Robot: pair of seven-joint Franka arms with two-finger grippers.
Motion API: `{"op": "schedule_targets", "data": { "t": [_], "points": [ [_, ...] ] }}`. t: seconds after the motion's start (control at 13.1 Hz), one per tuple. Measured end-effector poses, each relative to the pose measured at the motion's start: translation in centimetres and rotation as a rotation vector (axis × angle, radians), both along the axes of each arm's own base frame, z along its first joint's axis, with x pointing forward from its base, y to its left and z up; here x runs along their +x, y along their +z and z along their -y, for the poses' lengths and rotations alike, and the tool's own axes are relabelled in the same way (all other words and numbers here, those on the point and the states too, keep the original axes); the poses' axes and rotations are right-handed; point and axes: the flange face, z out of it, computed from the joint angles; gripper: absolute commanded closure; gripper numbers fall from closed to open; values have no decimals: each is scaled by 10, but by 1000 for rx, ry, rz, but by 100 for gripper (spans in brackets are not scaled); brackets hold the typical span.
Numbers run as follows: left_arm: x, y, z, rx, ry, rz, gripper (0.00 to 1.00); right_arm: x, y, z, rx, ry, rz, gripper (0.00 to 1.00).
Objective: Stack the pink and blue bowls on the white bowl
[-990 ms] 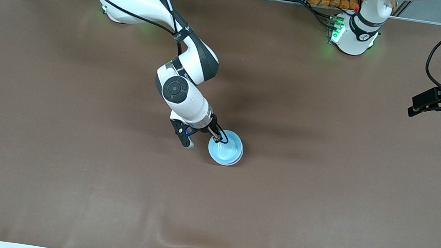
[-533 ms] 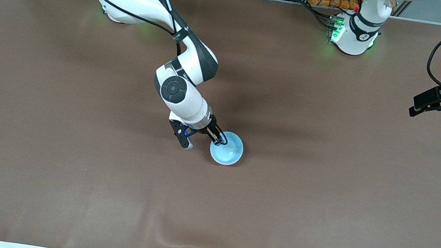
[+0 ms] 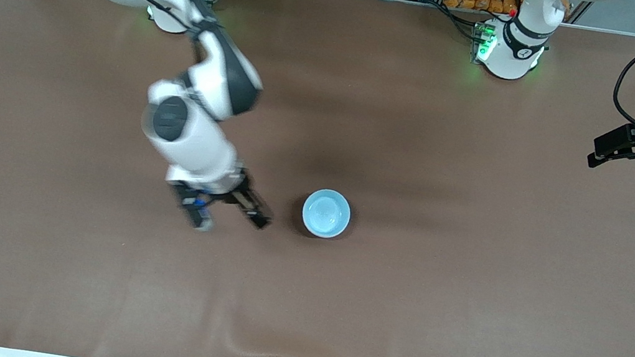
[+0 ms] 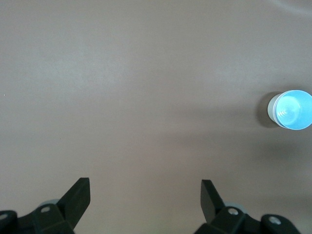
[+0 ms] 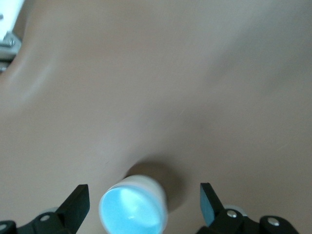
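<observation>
The light blue bowl [image 3: 326, 213] sits upright near the middle of the table, rim up. In the right wrist view [image 5: 132, 213] a white bowl wall [image 5: 148, 186] shows under the blue rim, so it sits nested in the white bowl. The pink bowl is hidden. My right gripper [image 3: 229, 220] is open and empty, up over the table beside the bowls, toward the right arm's end. My left gripper [image 3: 617, 161] is open and empty, waiting over the left arm's end of the table. The blue bowl also shows far off in the left wrist view [image 4: 292, 109].
The brown table cover [image 3: 90, 270] has a raised wrinkle near the front edge [image 3: 267, 344]. The arm bases [image 3: 510, 50] stand along the edge farthest from the camera.
My right gripper has let go of the blue bowl's rim, opened and pulled away toward the right arm's end of the table. The bowl stays in place. The left arm has hardly moved.
</observation>
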Motion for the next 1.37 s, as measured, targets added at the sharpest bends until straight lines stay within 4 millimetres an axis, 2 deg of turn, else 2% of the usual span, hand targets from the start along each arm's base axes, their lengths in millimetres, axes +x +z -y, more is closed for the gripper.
{"op": "schedule_targets", "data": {
  "t": [0.23, 0.3, 0.46, 0.76, 1.07, 1.22, 1.37],
  "points": [
    [0, 0, 0, 0, -1, 0, 0, 12, 53, 107, -69, 156, -29, 0],
    [0, 0, 1, 0, -1, 1, 0, 12, 66, 137, -82, 199, -34, 0],
    [0, 1, 0, 6, -2, 2, 0, 10, 89, 185, -98, 285, -30, 0],
    [0, 1, 4, 24, -12, 5, 0, -11, 135, 235, -140, 501, -27, 0],
    [0, 2, 6, 24, -15, 6, 0, -51, 199, 287, -184, 672, -29, 0],
    [0, 2, 6, 24, -15, 6, 0, -72, 227, 304, -187, 718, -25, 0],
    [0, 2, 6, 24, -15, 6, 0, -90, 246, 308, -182, 724, -38, 0]
  ]
}}
